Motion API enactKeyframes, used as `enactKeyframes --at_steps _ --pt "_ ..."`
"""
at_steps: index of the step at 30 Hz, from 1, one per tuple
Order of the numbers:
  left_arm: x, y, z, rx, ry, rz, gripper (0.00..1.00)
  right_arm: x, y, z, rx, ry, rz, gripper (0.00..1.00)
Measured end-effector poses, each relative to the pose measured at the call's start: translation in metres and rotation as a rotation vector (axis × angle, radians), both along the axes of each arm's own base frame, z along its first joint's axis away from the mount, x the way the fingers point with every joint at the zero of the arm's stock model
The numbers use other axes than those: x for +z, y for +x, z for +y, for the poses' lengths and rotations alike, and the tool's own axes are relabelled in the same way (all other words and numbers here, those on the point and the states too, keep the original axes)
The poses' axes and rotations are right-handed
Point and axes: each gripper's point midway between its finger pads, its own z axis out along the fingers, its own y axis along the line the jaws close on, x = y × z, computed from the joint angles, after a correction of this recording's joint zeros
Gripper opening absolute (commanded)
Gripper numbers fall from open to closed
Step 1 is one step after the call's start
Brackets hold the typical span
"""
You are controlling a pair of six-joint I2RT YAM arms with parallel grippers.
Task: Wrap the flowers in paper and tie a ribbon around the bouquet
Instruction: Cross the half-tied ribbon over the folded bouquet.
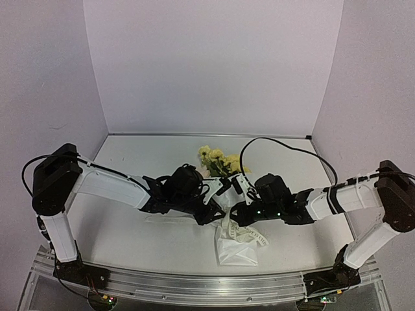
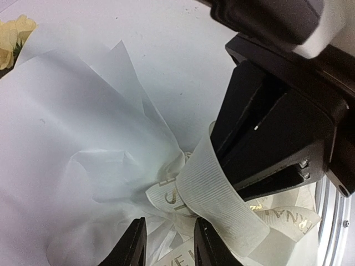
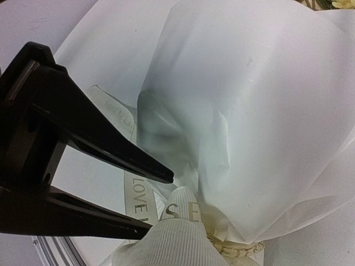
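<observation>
step: likely cinching the ribbon (image 2: 222, 210) knot at the bouquet (image 1: 235, 249) neck, centre of the top view.
right claw (image 2: 222, 159): closed, pinching a ribbon loop.
left claw (image 3: 154, 204): fingers apart astride the knot, nothing clearly pinched.
advice: grip the free tail low and pull outward evenly, sparing the paper (image 3: 249, 111).

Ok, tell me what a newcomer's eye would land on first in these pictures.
Mid-table, a crinkly white paper cone lies with pale yellow fluffy blossoms poking out at its far end. Right over its neck the two grippers meet: the right gripper is shut on a ribbed cream-white ribbon with gold lettering, and the left gripper is open beside it.
</observation>
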Motion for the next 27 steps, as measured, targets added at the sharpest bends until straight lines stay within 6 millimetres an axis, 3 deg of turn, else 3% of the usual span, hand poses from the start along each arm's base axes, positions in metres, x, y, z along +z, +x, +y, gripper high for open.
enactKeyframes --at_steps 27 --pt "0.011 -0.004 -0.004 -0.182 -0.024 -0.186 0.33 -0.002 -0.009 0.005 0.102 -0.013 -0.031 0.0"
